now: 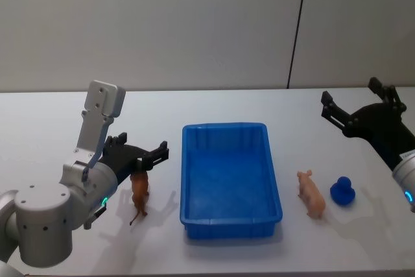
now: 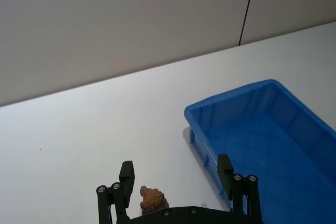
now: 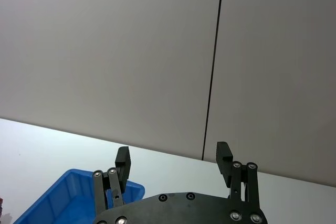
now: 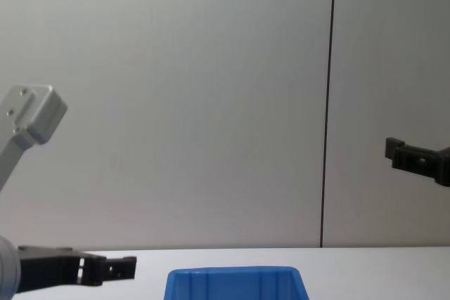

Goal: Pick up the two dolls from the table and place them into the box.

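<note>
- Plainly, the left pincer (image 1: 140, 152) is the one at work. It hangs low over the brown doll (image 1: 139, 192), spread wide and holding nothing.
- That doll sits toward the front-left of the worktop (image 1: 52, 128), just beside the left wall of the box (image 1: 184, 173). Its long axis runs from the front edge toward the back edge, with the far end under the pincer.
- In the left wrist view the doll lies between the two fingers (image 2: 127, 174), nearer one than the other. A small sideways correction looks wise before closing.
- The box stands mid-worktop near the front edge, empty. Its left rim is the closest obstacle for the finger on that side.
- The pink doll (image 1: 311, 194) lies right of the box, also lengthwise front to back. A blue toy (image 1: 342, 192) sits just beside it, toward the right edge.
- The right pincer (image 1: 358, 100), wide open and empty, is raised over the back-right corner, well apart from the pink doll, though it is the nearer arm to it.
</note>
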Robot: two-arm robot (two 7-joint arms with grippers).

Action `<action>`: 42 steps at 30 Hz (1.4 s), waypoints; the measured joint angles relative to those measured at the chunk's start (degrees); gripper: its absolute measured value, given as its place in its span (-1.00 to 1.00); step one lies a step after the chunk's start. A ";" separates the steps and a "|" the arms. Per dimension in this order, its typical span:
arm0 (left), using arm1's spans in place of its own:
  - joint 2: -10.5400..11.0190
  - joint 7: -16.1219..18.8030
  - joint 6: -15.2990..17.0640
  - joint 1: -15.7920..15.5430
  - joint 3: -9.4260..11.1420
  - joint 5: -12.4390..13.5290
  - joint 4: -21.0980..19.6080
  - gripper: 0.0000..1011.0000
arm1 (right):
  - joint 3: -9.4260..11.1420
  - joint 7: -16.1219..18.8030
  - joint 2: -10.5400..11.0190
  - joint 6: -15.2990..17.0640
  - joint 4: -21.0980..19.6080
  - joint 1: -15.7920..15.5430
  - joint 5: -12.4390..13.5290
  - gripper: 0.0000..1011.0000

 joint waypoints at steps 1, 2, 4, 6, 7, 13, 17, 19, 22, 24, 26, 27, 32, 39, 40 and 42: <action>-0.08 0.21 0.39 -0.05 -0.02 -0.15 0.09 0.98 | 0.00 0.00 0.00 0.00 0.00 0.00 0.00 0.98; -0.26 0.59 1.32 -0.15 -0.07 -0.44 0.35 0.98 | 0.00 0.00 0.00 0.00 0.00 0.00 0.00 0.98; -0.42 0.98 2.01 -0.27 -0.11 -0.64 0.59 0.98 | 0.00 0.00 0.00 0.00 0.00 0.00 0.00 0.98; -0.74 1.52 3.45 -0.53 -0.17 -0.99 1.14 0.98 | 0.00 0.00 0.00 0.00 0.00 0.00 0.00 0.98; -0.74 1.52 3.45 -0.53 -0.17 -0.99 1.14 0.98 | 0.00 0.00 0.00 0.00 0.00 0.00 0.00 0.98; -1.43 2.26 6.27 -1.13 -0.22 -1.43 2.26 0.98 | 0.00 0.00 0.00 0.00 0.00 0.00 0.00 0.98; -1.82 2.55 7.85 -1.49 -0.24 -1.53 2.91 0.98 | 0.00 0.00 0.00 0.00 0.00 0.00 0.00 0.98; -2.06 2.67 8.62 -1.73 -0.25 -1.55 3.30 0.98 | 0.00 0.00 0.00 0.00 0.00 0.00 0.00 0.98; -2.34 2.77 9.66 -1.97 -0.25 -1.56 3.78 0.98 | 0.00 0.00 0.00 0.00 0.00 0.00 0.00 0.98; -2.52 2.83 10.40 -2.10 -0.25 -1.58 4.09 0.98 | 0.00 0.00 0.00 0.00 0.00 0.00 0.00 0.98; -2.63 2.85 10.82 -2.17 -0.25 -1.60 4.30 0.98 | 0.00 0.00 0.00 0.00 0.00 0.00 0.00 0.98; -2.76 2.88 11.21 -2.23 -0.24 -1.63 4.54 0.98 | 0.00 0.00 0.00 0.00 0.00 0.00 0.00 0.98; -3.07 2.96 12.37 -2.29 -0.19 -1.82 5.15 0.98 | 0.00 0.00 0.00 0.00 0.00 0.00 0.00 0.98; -3.50 2.98 13.49 -2.24 -0.09 -2.12 6.17 0.98 | 0.00 0.00 0.00 0.00 0.00 0.00 0.00 0.98; -3.54 2.98 13.57 -2.23 -0.08 -2.15 6.29 0.98 | 0.00 0.00 0.00 0.00 0.00 0.00 0.00 0.98; -3.66 2.92 13.81 -2.20 -0.04 -2.21 6.61 0.98 | 0.00 0.00 0.00 0.00 0.00 0.00 0.00 0.98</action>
